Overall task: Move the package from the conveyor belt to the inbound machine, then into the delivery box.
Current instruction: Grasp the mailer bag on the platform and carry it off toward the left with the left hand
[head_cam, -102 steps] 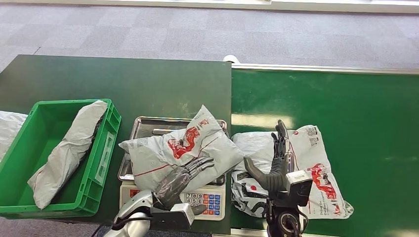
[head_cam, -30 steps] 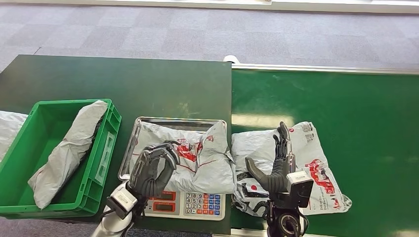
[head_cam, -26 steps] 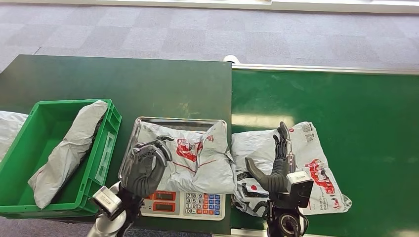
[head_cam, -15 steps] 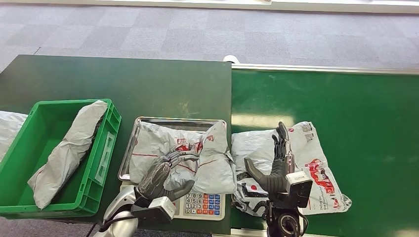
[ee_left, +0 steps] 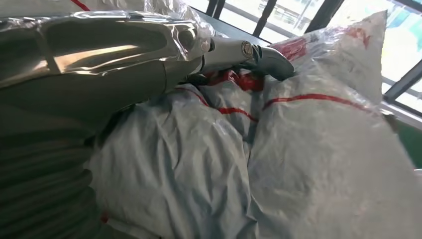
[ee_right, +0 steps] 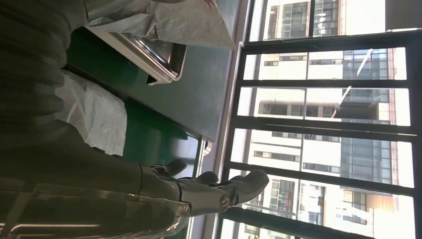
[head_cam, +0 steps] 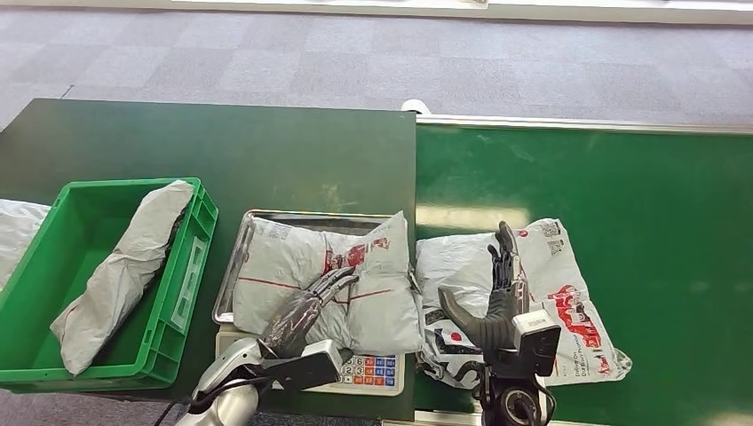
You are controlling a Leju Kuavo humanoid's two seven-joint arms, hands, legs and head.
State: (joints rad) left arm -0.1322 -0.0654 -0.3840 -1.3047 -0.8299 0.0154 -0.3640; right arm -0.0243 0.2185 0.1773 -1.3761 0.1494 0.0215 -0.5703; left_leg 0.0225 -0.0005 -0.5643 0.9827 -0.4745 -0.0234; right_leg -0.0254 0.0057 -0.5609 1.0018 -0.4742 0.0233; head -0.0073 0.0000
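Head view took in the scene from above, and at the far left a pale grey bag lay cut by the picture's edge, just beside the green crate. Inside the crate a long grey parcel leaned slantwise, its upper end propped on the far right corner of the rim and its lower end on the near rim, with bare green floor showing to its left. The crate stood on the dark green table, whose far half was open surface up to its back edge. Just right of the crate sat the scale with its steel tray, and the package, grey with red print, lay on that tray, covering most of it and overhanging the near edge toward the keypad. The left hand rested flat on top of the package with its fingers stretched out and spread, gripping nothing; the left wrist view showed a fingertip lying against the crumpled plastic. Right of the table's edge ran the conveyor belt, a wide stretch of bare green beyond and to the right of a second grey package lying at its near side. The right hand stood upright over that package, fingers straight and thumb apart, holding nothing.
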